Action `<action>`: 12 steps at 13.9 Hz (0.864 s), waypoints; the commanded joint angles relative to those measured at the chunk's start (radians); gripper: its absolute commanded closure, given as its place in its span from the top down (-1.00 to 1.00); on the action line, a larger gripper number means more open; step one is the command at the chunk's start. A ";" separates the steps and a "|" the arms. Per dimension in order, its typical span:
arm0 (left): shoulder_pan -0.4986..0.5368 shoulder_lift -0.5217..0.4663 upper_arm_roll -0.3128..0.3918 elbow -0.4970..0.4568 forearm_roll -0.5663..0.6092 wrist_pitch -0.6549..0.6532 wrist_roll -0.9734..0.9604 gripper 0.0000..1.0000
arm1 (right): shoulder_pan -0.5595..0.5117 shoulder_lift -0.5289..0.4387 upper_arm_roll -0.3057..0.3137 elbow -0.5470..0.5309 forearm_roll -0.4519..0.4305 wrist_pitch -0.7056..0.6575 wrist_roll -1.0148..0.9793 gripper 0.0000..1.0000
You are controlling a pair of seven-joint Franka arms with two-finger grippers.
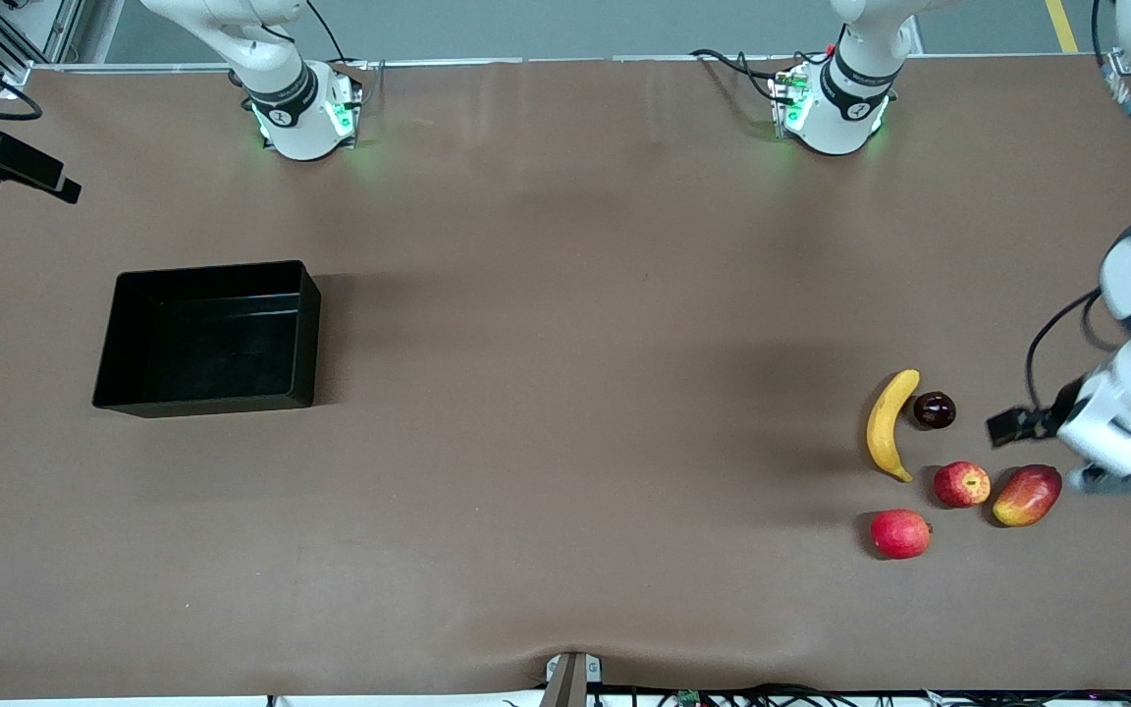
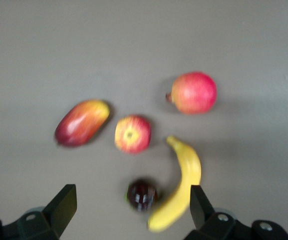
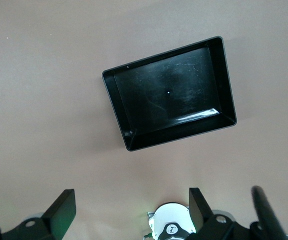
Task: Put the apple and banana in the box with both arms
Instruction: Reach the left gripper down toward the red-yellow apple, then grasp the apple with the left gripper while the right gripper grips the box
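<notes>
The apple lies among a cluster of fruit at the left arm's end of the table, with the banana beside it toward the right arm's end. The empty black box stands at the right arm's end. My left arm's hand hangs above the table beside the cluster. My left gripper is open and empty, high over the apple and banana. My right gripper is open and empty, high over the table between its base and the box.
A red-yellow mango lies beside the apple. A plain red fruit lies nearer the front camera. A small dark fruit sits next to the banana. A black device juts in at the right arm's end.
</notes>
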 commanded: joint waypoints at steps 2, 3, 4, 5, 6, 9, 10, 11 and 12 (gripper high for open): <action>0.025 0.175 -0.004 0.063 0.025 0.184 0.012 1.00 | -0.034 0.038 0.007 0.001 0.023 0.001 -0.093 1.00; 0.023 0.205 0.001 0.075 0.026 0.201 0.012 1.00 | -0.052 0.050 0.006 0.001 0.021 -0.002 -0.102 1.00; 0.023 0.232 0.016 0.078 0.025 0.213 0.024 1.00 | -0.078 0.055 0.004 -0.007 0.020 -0.004 -0.104 1.00; 0.016 0.250 0.024 0.078 0.025 0.228 0.041 1.00 | -0.097 0.064 0.004 -0.007 0.020 -0.013 -0.104 1.00; 0.017 0.268 0.025 0.077 0.025 0.237 0.049 1.00 | -0.112 0.069 0.004 -0.007 0.014 -0.048 -0.104 1.00; 0.023 0.299 0.031 0.074 0.028 0.239 0.074 1.00 | -0.184 0.098 0.002 -0.013 -0.012 -0.058 -0.120 1.00; 0.023 0.310 0.031 0.074 0.036 0.239 0.075 1.00 | -0.218 0.131 0.002 -0.013 -0.013 -0.050 -0.125 1.00; 0.023 0.321 0.036 0.074 0.042 0.239 0.075 1.00 | -0.238 0.170 0.004 -0.012 -0.008 -0.015 -0.134 1.00; 0.023 0.328 0.047 0.074 0.049 0.241 0.075 1.00 | -0.227 0.185 0.006 -0.013 -0.014 0.045 -0.157 1.00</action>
